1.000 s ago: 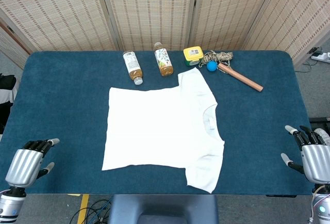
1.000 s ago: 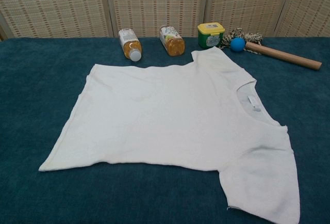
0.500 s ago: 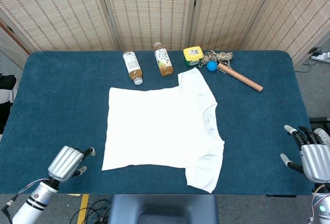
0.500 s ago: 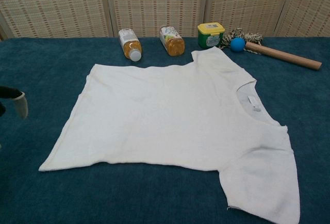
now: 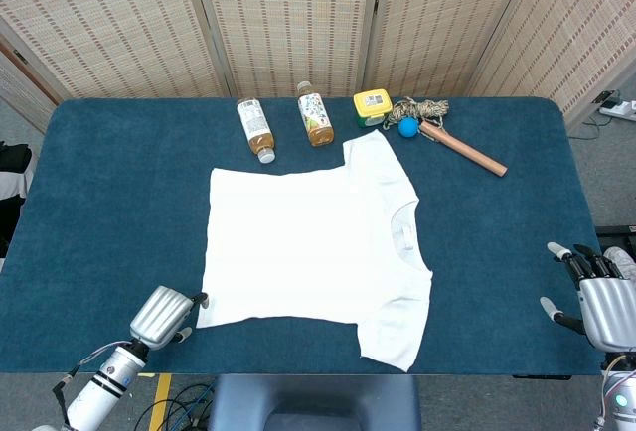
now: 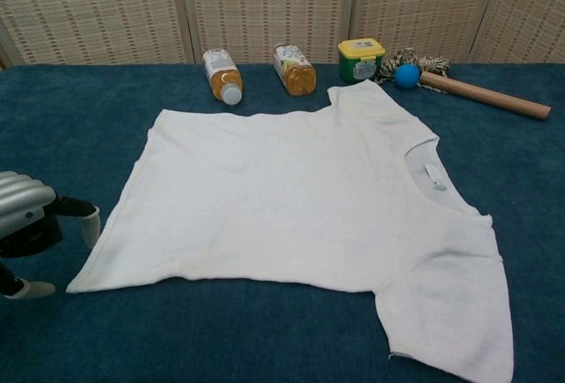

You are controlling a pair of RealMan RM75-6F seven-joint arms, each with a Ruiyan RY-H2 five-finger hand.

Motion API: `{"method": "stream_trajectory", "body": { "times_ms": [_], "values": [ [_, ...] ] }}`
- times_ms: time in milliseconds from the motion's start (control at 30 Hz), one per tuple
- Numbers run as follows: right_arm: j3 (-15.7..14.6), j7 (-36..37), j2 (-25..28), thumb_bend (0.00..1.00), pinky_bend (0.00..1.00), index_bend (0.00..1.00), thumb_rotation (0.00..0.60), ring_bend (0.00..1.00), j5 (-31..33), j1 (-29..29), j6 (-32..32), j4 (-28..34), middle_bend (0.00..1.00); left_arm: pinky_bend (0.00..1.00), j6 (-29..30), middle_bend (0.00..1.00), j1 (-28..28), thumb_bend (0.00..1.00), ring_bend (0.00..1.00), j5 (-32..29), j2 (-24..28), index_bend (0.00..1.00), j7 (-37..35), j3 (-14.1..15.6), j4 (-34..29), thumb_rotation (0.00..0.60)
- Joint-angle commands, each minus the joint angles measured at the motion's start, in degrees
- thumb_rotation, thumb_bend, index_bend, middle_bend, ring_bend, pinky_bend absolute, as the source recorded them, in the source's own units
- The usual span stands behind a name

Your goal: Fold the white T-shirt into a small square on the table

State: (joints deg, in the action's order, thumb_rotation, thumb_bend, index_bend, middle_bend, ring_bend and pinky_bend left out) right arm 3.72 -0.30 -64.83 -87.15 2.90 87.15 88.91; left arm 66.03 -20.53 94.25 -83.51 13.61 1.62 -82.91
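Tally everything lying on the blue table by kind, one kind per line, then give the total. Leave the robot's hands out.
T-shirt: 1
Bottles of amber drink, lying down: 2, one with a white cap, one beside it
Yellow-lidded tub: 1
Blue ball: 1
Wooden stick: 1
Bundle of rope: 1
Total: 7

T-shirt [image 5: 308, 242] white | table [image 5: 119, 183] dark teal | ball [image 5: 407, 127] blue
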Motion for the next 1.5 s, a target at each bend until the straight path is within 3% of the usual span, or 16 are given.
{"method": "stream_trajectory", "body": {
  "times_ms": [33,600,1267,1500],
  "values": [
    [0.0,0.1,-0.1,0.2,0.24,0.16,0.6,0.2,-0.1,0.1,0.0,-0.2,0.33,0.95,-0.1,0.97,-0.2,0.17,0.88,-0.5,-0.8,0.47,0.6,-0.1,0.1,0.6],
    [0.0,0.7,0.0,0.2,0.24,0.16,0.6,0.2,0.6,-0.2,-0.1,-0.7,0.33,0.95,-1.2,0.97,-1.5,0.17,0.88,-3.5,-5.3,0.49,3.2,-0.2,3.5,0.6],
    [-0.2,1.0,-0.1,0.2,0.24,0.16,0.6,0.2,1.3,-0.5,-0.6,-1.1,0.33,0.95,-1.6,0.97,-3.4,0.17,0.88,-4.4,-6.9,0.5,4.0,-0.8,3.9,0.6],
    [-0.2,1.3,-0.2,0.2,0.24,0.16,0.6,0.2,1.5,-0.8,-0.5,-1.3,0.33,0.95,-2.0,0.97,-4.6,0.27,0.88,-4.1,-7.3,0.51,3.3,-0.9,4.5,0.6]
  ]
}}
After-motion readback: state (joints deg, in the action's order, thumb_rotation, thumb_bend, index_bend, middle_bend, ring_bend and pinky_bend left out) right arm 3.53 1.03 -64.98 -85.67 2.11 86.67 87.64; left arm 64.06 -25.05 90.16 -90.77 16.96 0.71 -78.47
